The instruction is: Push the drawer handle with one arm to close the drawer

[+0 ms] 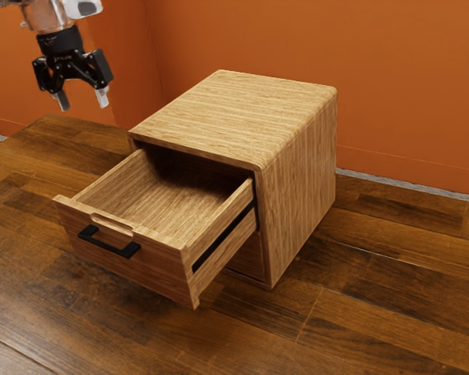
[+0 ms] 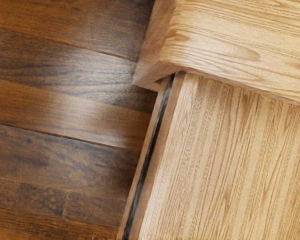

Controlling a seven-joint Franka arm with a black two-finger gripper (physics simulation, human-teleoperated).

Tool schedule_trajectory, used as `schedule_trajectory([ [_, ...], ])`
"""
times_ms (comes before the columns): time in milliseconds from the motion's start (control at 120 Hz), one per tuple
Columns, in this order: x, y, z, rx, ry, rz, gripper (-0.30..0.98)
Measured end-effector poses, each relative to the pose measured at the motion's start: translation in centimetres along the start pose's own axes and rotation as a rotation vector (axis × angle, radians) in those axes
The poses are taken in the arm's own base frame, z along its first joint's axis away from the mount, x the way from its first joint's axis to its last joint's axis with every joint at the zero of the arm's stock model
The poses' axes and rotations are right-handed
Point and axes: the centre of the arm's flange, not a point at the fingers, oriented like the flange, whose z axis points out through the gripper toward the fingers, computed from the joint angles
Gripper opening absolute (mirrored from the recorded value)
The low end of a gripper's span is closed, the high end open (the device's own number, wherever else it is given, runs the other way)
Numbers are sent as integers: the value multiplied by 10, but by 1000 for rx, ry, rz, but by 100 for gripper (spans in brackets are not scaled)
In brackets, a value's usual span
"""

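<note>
Open drawer [image 1: 160, 266], cabinet [image 1: 234, 113], plank tabletop [image 1: 375, 312], orange wall [image 1: 258, 39]

The drawer [image 1: 133, 263] is streaky brown wood (its handle [image 1: 109, 243] plain black).

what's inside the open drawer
Inside the drawer, a bare wooden bottom shows, with no object on the visible part. The front panel hides the nearest strip; further back, under the cabinet's top, it is too dark to tell.
</note>
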Motion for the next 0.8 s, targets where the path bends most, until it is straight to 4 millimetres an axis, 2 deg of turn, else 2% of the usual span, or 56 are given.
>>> schedule_trajectory([
  [42, 0, -14, 9, -6, -14, -21, 69],
  [83, -7, -20, 13, -13, -18, -25, 69],
  [150, -65, -16, 21, -29, -14, 4, 69],
  [292, -206, 25, 53, 21, 56, 140, 68],
  [375, -266, 35, 77, 66, 121, 181, 62],
  [408, -281, 41, 84, 89, 145, 194, 58],
  [492, -295, 63, 97, 149, 174, 216, 40],
  [600, -285, 69, 119, 165, 146, 184, 20],
  [700, -276, 70, 140, 154, 124, 150, 7],
  [800, -279, 84, 153, 151, 127, 136, 0],
])
